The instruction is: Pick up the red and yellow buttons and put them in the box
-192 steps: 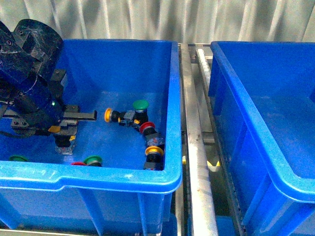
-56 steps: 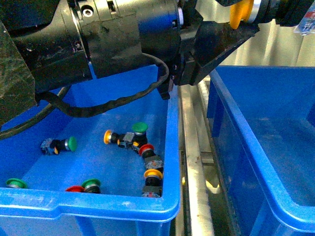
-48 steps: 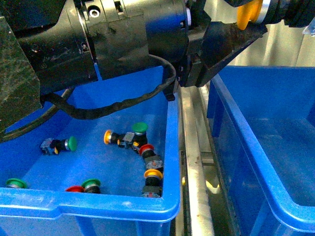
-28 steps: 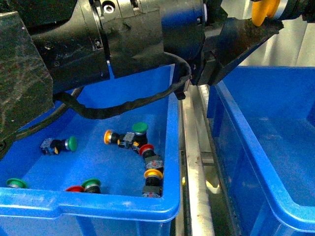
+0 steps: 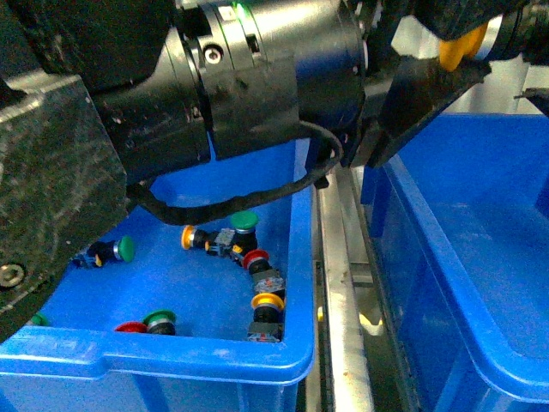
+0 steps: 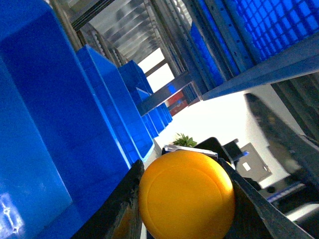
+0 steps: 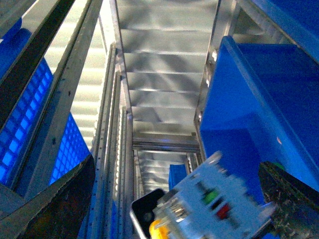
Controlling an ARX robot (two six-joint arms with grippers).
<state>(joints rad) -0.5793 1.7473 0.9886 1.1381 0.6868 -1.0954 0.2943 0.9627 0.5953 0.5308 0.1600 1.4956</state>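
My left gripper (image 5: 464, 45) is shut on a yellow button (image 5: 461, 49) and holds it high over the left part of the right blue box (image 5: 446, 257). In the left wrist view the yellow cap (image 6: 185, 195) fills the gap between the dark fingers (image 6: 123, 209). The left blue crate (image 5: 171, 360) holds two yellow buttons (image 5: 187, 237) (image 5: 268, 302) and two red buttons (image 5: 254, 257) (image 5: 130, 327). My right gripper (image 7: 174, 204) is open; a blurred pale block with a yellow base (image 7: 214, 201) shows beyond its jaws.
Green-capped buttons (image 5: 244, 222) (image 5: 125, 249) (image 5: 159, 319) lie among the others in the left crate. A metal roller rail (image 5: 343, 292) runs between the two crates. My black left arm (image 5: 171, 112) covers the upper left of the front view. Shelving and more blue crates (image 6: 60, 109) stand around.
3.4 s ago my left gripper was low in the left crate. Over the last second it has carried the yellow button a little further to the right, above the right box's edge.
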